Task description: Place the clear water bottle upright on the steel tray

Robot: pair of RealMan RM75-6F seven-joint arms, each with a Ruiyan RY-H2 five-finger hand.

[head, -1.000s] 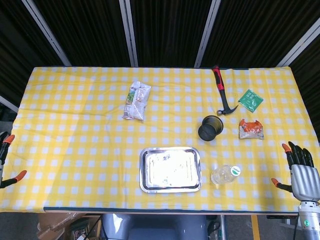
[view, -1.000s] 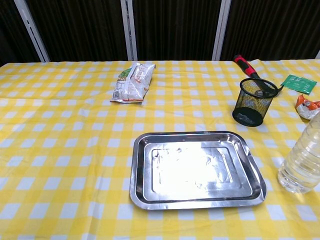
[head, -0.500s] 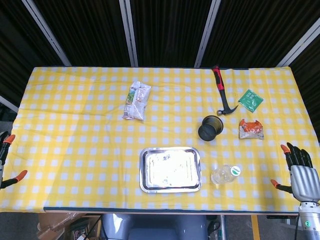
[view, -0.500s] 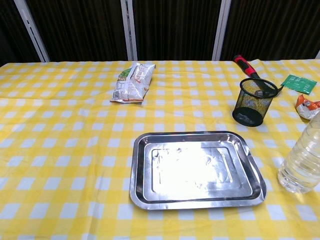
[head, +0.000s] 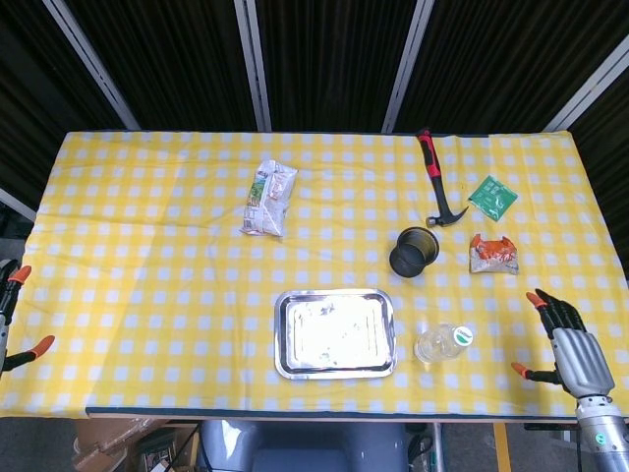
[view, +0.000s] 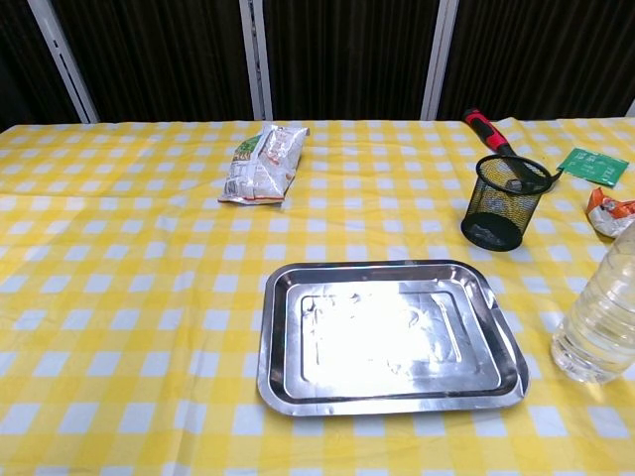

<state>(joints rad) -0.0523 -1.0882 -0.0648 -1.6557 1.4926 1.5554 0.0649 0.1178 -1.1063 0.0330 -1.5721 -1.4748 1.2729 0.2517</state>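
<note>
The clear water bottle (head: 442, 343) (view: 599, 319) stands upright on the yellow checked cloth, just right of the steel tray (head: 335, 332) (view: 389, 335), which holds nothing. My right hand (head: 564, 350) is at the table's right front corner, well right of the bottle, fingers spread and holding nothing. My left hand (head: 10, 315) shows only as orange-tipped fingers at the far left edge, apart and holding nothing. The chest view shows neither hand.
A black mesh cup (head: 414, 251) (view: 503, 201) stands behind the bottle. A red-handled hammer (head: 435, 190), a green packet (head: 492, 197) and an orange snack pack (head: 492, 254) lie at the back right. A snack bag (head: 269, 198) (view: 265, 163) lies behind the tray to the left.
My right hand has shifted left and slightly lower toward the bottle, turning a little. The bottle, tray and left hand have not moved.
</note>
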